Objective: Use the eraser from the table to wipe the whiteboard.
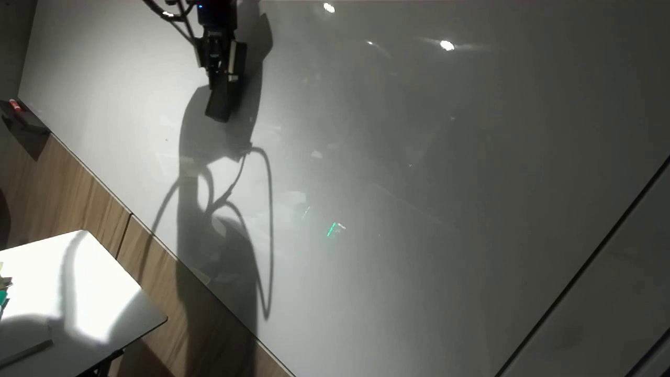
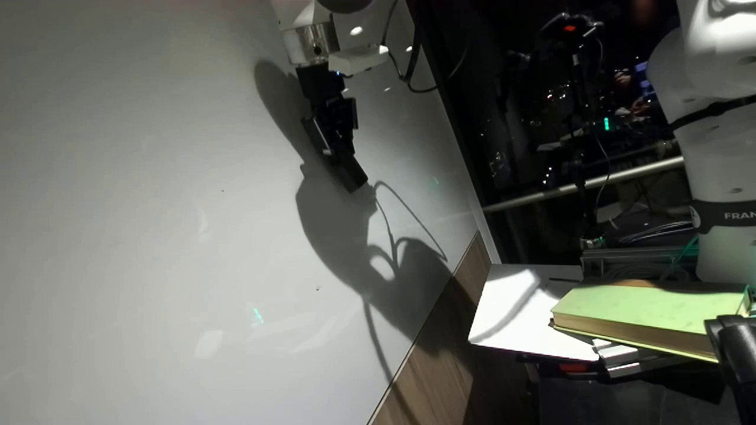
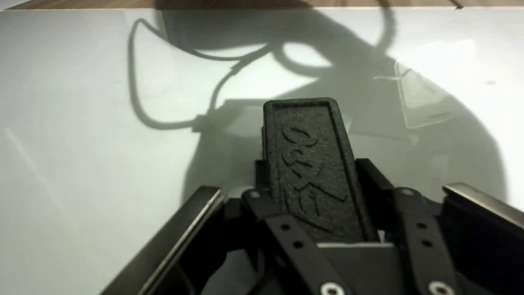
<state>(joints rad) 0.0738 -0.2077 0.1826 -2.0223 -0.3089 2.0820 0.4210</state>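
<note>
Whiteboard (image 1: 429, 173) beyond | hand (image 3: 313, 175) clamped on eraser (image 3: 315, 168) | eraser between jaws, jutting past them (grooved face visible)

Exterior views — tilted, sharing whiteboard (image 1: 419, 157) | wrist view — close on eraser (image 3: 314, 172)

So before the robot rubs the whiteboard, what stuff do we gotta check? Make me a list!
Eraser held by the gripper: ok, gripped at its sides.
Eraser off the table: ok.
Eraser's far end sticking out past the gripper: ok.
Eraser touching the whiteboard: cannot tell.
Good light around the eraser: not ok, a dark shadow falls there.
</note>
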